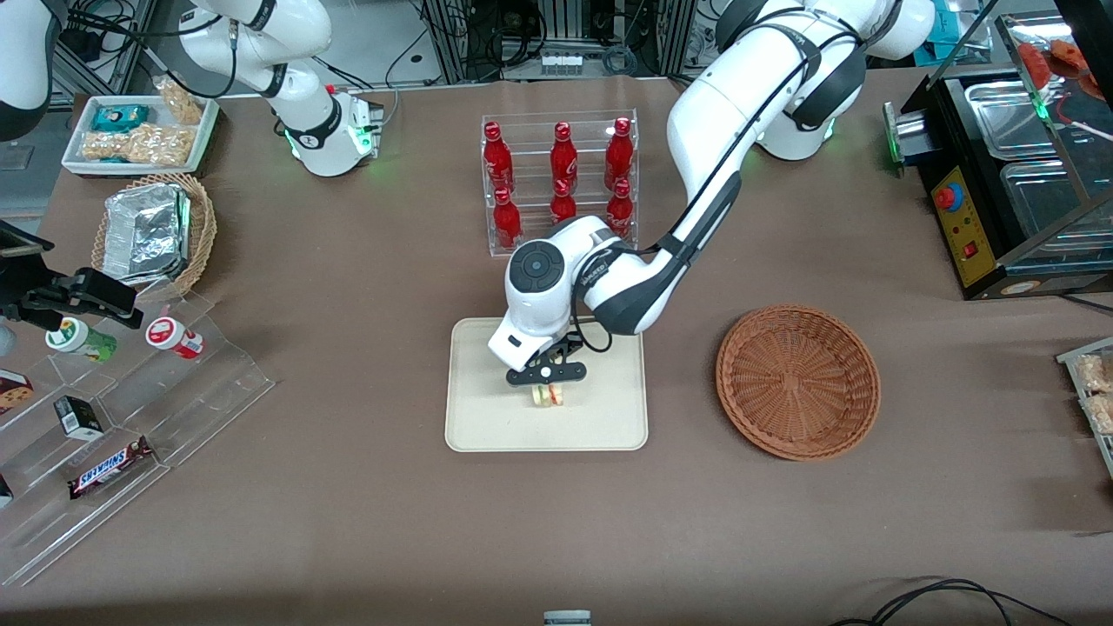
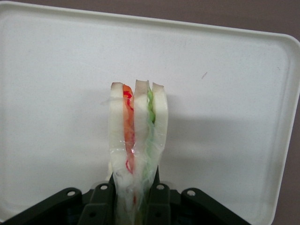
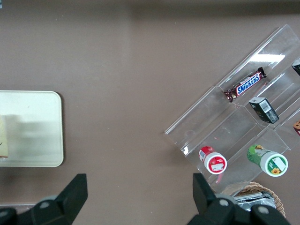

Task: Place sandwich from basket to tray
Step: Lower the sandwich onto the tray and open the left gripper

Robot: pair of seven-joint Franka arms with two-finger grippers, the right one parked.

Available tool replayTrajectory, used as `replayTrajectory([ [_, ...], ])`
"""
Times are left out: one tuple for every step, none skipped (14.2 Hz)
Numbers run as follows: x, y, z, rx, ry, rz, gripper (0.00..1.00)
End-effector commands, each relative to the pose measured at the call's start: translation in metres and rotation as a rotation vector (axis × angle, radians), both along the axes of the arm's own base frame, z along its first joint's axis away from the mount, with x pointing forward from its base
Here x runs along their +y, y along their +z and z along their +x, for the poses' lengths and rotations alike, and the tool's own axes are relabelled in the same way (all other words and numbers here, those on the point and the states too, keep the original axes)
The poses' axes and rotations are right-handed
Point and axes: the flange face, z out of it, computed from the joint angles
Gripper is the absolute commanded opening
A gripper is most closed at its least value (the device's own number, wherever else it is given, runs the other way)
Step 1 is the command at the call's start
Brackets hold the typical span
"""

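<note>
My left gripper (image 1: 547,389) hangs over the middle of the cream tray (image 1: 487,426), shut on the sandwich (image 1: 548,396). In the left wrist view the sandwich (image 2: 138,136) stands on edge between the black fingers (image 2: 103,199), its white bread layers showing red and green filling, with the tray (image 2: 234,93) filling the background. Whether the wedge touches the tray surface I cannot tell. The reddish-brown wicker basket (image 1: 797,380) lies empty on the table beside the tray, toward the working arm's end.
A clear rack of red bottles (image 1: 561,178) stands farther from the front camera than the tray. Acrylic steps with snacks (image 1: 113,409), a foil-filled tan basket (image 1: 156,230) and a white snack tray (image 1: 139,132) lie toward the parked arm's end. A black warmer (image 1: 1009,183) stands at the working arm's end.
</note>
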Motion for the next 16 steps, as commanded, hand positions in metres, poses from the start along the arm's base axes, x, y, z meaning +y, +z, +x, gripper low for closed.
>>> replayTrajectory([
  [-0.004,0.005,0.004,-0.026,0.028,-0.003,0.79],
  [-0.005,0.008,0.003,-0.032,0.044,-0.002,0.80],
  [-0.004,0.013,0.004,-0.036,0.044,-0.005,0.82],
  [-0.004,0.015,0.004,-0.037,0.046,-0.007,0.98],
  [-0.005,0.022,0.005,-0.043,0.050,-0.014,1.00],
  [-0.004,0.034,0.006,-0.051,0.055,-0.021,1.00],
  [-0.001,0.047,0.008,-0.055,0.062,-0.028,1.00],
  [0.012,0.069,0.013,-0.051,0.077,-0.009,1.00],
  [0.025,0.091,0.015,-0.037,0.086,0.014,1.00],
  [0.039,0.113,0.015,-0.007,0.099,0.038,1.00],
  [0.046,0.129,0.010,0.015,0.094,0.053,1.00],
  [0.056,0.154,0.005,0.014,0.076,0.057,1.00],
  [0.080,0.172,0.011,0.034,0.091,0.047,1.00],
  [0.109,0.196,0.016,0.077,0.099,0.017,1.00],
  [0.131,0.218,0.016,0.125,0.076,-0.003,1.00],
  [0.158,0.236,0.016,0.175,0.056,0.018,1.00],
])
